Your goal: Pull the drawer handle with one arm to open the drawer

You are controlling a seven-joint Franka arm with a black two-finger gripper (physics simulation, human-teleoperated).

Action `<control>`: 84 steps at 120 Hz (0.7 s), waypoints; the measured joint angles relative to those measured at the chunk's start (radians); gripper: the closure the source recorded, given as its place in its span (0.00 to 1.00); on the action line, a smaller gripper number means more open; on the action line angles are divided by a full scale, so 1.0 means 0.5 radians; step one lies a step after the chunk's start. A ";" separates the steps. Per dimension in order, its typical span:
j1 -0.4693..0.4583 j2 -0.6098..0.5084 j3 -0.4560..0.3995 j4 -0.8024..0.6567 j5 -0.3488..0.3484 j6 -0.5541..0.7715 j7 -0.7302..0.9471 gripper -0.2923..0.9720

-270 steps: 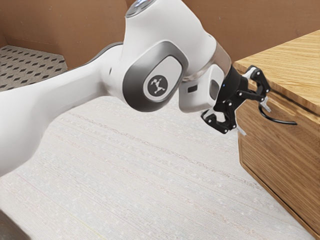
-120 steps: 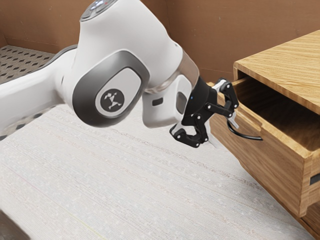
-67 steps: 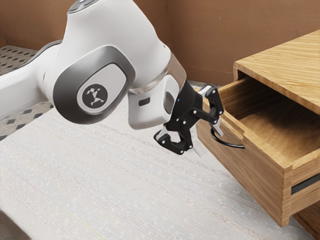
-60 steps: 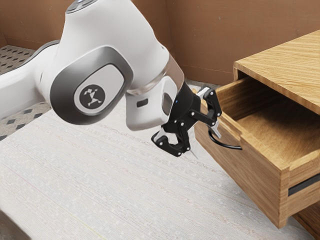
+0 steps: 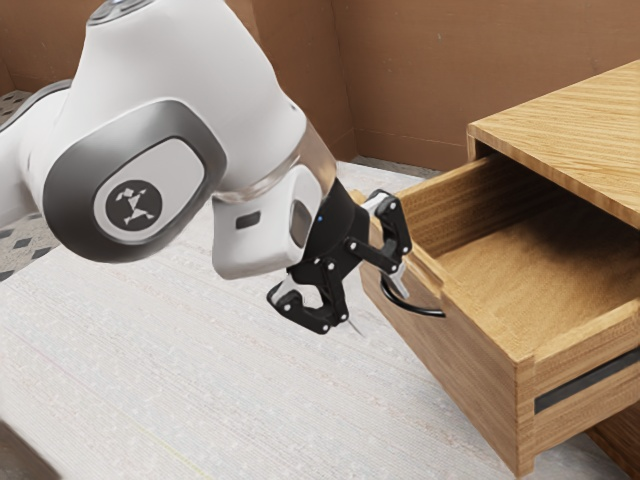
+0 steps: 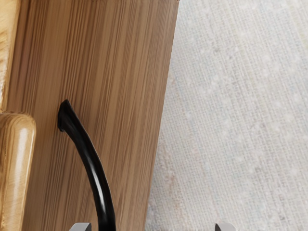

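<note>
Wooden drawer (image 5: 455, 355) stood far out of its cabinet (image 5: 570, 120), gripper (image 5: 373, 305) was spread wide, black handle (image 5: 418, 310) lay against one finger, unclamped

You can't see one end of the drawer handle (image 5: 413, 309): the gripper (image 5: 372, 307) covers it. In the wrist view one end likewise runs out of the picture. The cabinet (image 5: 570, 130) and the arm (image 5: 170, 90) are cut off by the exterior view's edges.
</note>
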 joint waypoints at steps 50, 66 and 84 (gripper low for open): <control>0.002 -0.242 0.003 -0.185 0.000 -0.084 -0.076 0.54; 0.002 -0.295 0.006 -0.227 0.000 -0.110 -0.097 0.53; -0.017 -0.381 0.007 -0.243 0.002 -0.136 -0.121 0.46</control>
